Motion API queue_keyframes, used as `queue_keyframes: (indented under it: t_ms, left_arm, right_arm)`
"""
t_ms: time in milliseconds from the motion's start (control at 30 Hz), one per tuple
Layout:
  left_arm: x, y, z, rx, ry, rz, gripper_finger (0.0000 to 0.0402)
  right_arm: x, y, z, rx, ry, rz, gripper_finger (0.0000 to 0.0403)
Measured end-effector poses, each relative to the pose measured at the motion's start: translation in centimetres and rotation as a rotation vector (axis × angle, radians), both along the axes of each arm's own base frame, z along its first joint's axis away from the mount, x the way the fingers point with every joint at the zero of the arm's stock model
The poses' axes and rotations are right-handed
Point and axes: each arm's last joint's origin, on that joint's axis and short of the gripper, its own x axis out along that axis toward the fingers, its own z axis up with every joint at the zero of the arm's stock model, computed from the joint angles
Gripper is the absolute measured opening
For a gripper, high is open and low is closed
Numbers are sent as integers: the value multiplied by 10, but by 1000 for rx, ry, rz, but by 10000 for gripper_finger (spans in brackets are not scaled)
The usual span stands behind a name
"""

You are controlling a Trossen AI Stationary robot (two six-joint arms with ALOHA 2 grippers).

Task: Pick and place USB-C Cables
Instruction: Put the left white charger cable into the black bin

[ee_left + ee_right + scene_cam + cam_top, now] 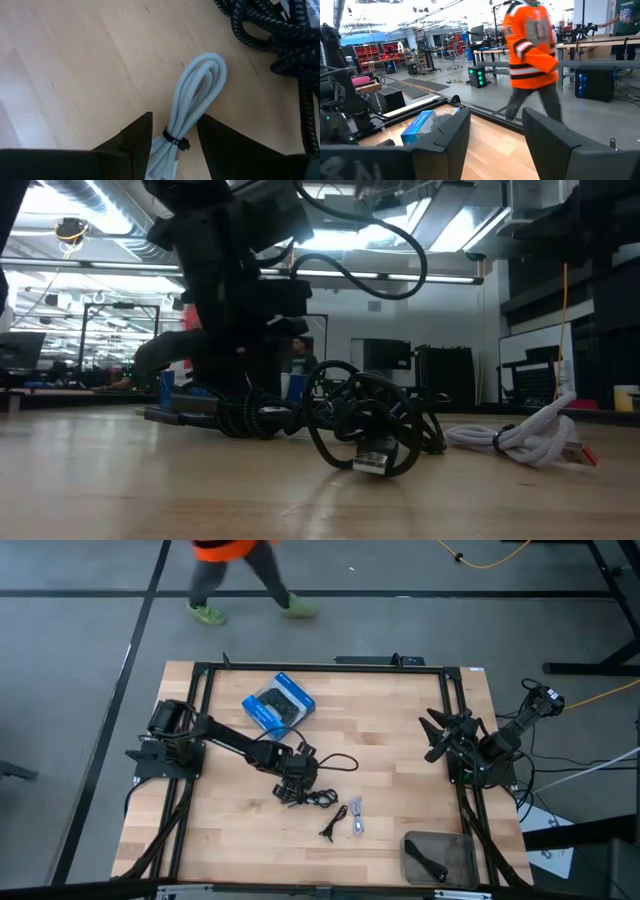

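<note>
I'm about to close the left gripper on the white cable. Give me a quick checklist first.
1. Left gripper open: ok.
2. White-grey cable lined up in its gap, by the left wrist view: ok.
3. Gripper low enough to pinch the cable: cannot tell.
4. Black cables outside the gap: ok.
5. Right gripper off to the side, open: ok.
6. Person away from the table: ok.

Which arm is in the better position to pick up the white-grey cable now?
Probably the left. The left gripper is open with its fingers on either side of the white-grey cable, while the right gripper waits at the table's right edge.
</note>
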Motion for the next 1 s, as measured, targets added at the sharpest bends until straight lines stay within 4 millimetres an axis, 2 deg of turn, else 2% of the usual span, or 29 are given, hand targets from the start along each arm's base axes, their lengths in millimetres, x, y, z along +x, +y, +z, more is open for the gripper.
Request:
queue_keyframes:
  t_ms: [467, 567, 667, 800, 933, 1000]
  left_arm:
    - [-1, -2, -1, -41, 23, -56, 147]
    - [-1, -2, -1, -47, 26, -59, 109]
    - [-1, -2, 3, -26, 24, -49, 37]
    - [10, -2, 25, 46, -26, -33, 28]
    - [36, -3, 84, 83, -255, -33, 28]
    - [48, -4, 107, 64, -334, -33, 28]
  right_arm:
    - [0, 0, 0, 0, 0, 0, 184]
    - [0, 0, 0, 1, -1, 0, 184]
    - [0, 0, 0, 11, -10, 2, 184]
    - [0, 0, 0, 38, -34, 4, 184]
    - [0, 0, 0, 39, -39, 10, 184]
    - [0, 1, 0, 32, -41, 26, 184]
